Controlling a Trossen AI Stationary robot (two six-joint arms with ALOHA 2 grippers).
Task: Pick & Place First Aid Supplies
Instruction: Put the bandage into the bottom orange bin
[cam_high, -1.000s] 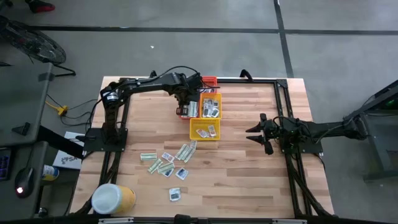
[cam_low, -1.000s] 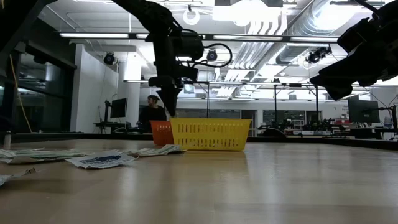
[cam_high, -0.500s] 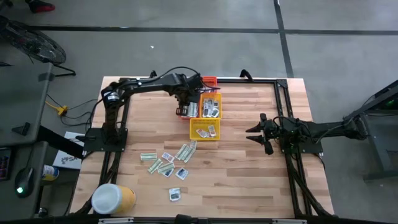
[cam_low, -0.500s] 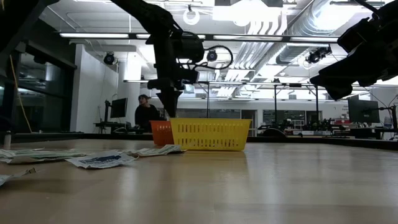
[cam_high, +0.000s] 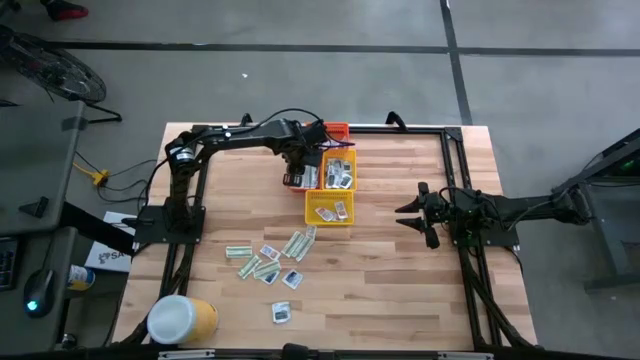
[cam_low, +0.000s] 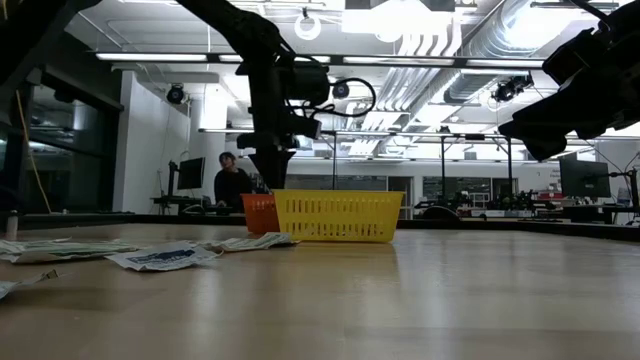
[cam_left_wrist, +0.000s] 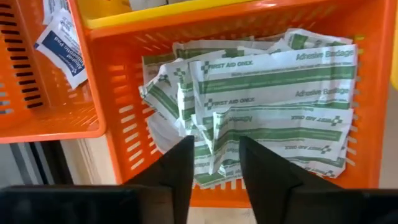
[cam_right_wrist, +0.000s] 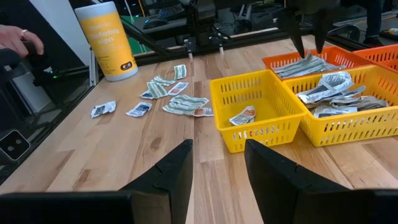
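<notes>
My left gripper (cam_left_wrist: 214, 174) hangs open just above an orange basket (cam_left_wrist: 118, 124), which holds a pile of green-and-white strips (cam_left_wrist: 280, 106). One crumpled strip lies below the gap between its fingers. From above, the left gripper (cam_high: 305, 167) is at the table's far middle. More first aid supplies (cam_high: 270, 258) lie loose on the wood toward the near left. My right gripper (cam_high: 412, 215) waits open at the table's right, above the wood, with nothing between its fingers (cam_right_wrist: 217, 168).
Two yellow baskets (cam_high: 340, 172) (cam_high: 329, 208) with packets stand right beside the orange one, and another orange basket (cam_left_wrist: 37, 93) holds a white-and-blue packet. A yellow tub with a white lid (cam_high: 182, 320) stands at the near left corner. A person's hand (cam_right_wrist: 18, 40) shows beyond the table's edge.
My left gripper has stayed over the orange basket and has opened: in the low view its fingertips came to a point before and now stand apart. My right gripper has kept still.
</notes>
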